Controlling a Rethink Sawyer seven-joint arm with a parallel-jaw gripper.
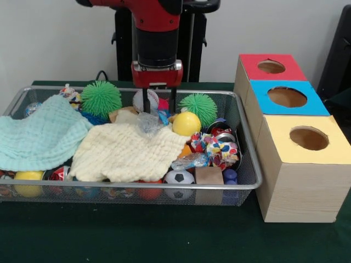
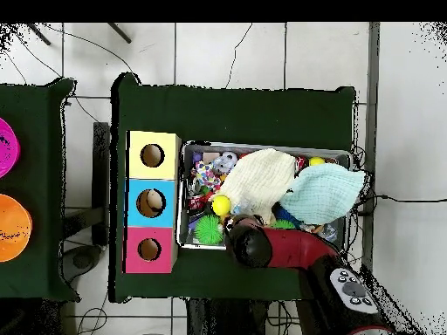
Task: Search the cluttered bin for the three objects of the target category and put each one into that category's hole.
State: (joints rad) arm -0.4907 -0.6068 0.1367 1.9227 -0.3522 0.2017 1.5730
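A dark green desk [image 1: 164, 235] filled the front view, with the red and black arm [image 1: 156, 33] coming down from twelve o'clock. On the desk sat the bin [image 1: 248, 164], a wide shallow basket of silver wire mesh, taking up the left and centre. At three o'clock of the bin stood a row of three pale wooden boxes, just beside its right wall: the red-topped box [image 1: 271, 67] farthest back, a blue-topped box [image 1: 288, 97] in the middle and a yellow-topped box [image 1: 307, 139] nearest the camera. The hole [image 1: 271, 67] in the red top was round and tan inside, with nothing showing in it.

Inside the bin, a mint green cloth [image 1: 38, 137] lay draped at nine o'clock and a cream cloth [image 1: 129, 150] covered the centre, hiding much beneath them. Two spiky green balls [image 1: 101, 97] sat along the far side, one at eleven o'clock and one at one o'clock. A smooth yellow ball [image 1: 186, 123] rested just right of centre, a small football [image 1: 179, 177] at six o'clock.

The end effector [image 1: 158, 101] hung over the bin's far middle — its two dark fingers [image 1: 146, 101] stood moderately apart, tips down among the clutter beside a baseball [image 1: 146, 98], gripping nothing that could be seen.

A tan patch [image 1: 122, 115] showed above the cream cloth — whether it was one of the plush toys could not be told.
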